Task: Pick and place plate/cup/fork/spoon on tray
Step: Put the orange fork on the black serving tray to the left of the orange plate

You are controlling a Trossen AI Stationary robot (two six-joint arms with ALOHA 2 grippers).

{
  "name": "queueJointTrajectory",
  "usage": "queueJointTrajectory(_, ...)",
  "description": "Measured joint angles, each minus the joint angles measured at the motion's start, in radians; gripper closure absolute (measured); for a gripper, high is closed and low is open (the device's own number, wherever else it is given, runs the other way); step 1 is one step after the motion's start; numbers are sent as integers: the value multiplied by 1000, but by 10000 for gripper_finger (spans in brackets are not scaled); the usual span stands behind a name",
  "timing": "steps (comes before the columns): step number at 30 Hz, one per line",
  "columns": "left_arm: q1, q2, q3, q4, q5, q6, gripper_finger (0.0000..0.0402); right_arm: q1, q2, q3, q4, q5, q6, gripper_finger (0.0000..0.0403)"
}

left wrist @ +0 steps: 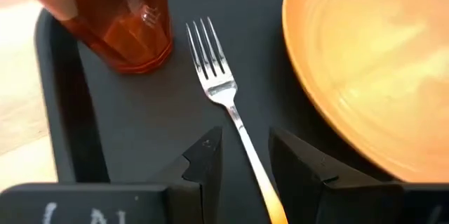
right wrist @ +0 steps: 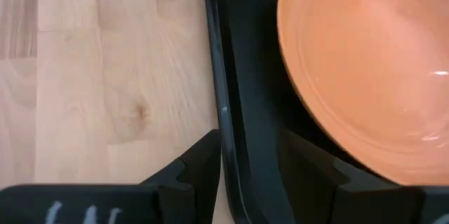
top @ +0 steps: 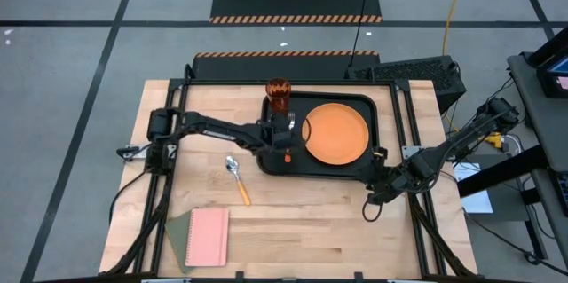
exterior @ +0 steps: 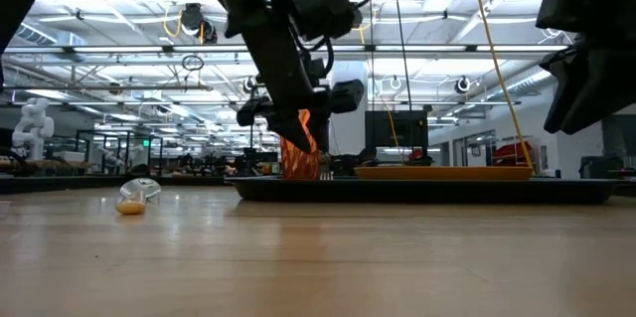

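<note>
My left claw [left wrist: 242, 164] sits low over the tray [top: 271, 161], in the middle of the high view. Its fingers are spread a little, one on each side of the fork [left wrist: 224, 108], and I don't think they pinch it now. The fork lies flat on the tray between the cup [left wrist: 123, 20] and the plate [left wrist: 372, 62]. The cup stands at the tray's upper left corner in the high view. The plate fills the tray's right part.

The spoon [top: 236, 176] is not on the tray yet. It lies on the table [top: 311, 230], lower left of the tray in the high view. A pink notebook [top: 208, 237] lies lower still.

My right claw [right wrist: 245, 175] waits at the tray's lower right corner. Its fingers are spread a little, one on each side of the tray rim, holding nothing.

I think the fork step is almost done. To do it well, I should lift the left claw straight up so it does not drag the fork or bump the cup. Then I can go for the spoon and grab it by the handle.

I can see no words or labels I can read on any of the things.
</note>
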Motion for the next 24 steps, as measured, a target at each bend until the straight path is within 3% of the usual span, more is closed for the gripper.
queueJointTrajectory(24,54,112,0,6,8,-25,284,0,-80,0,-10,-26,-20,273)
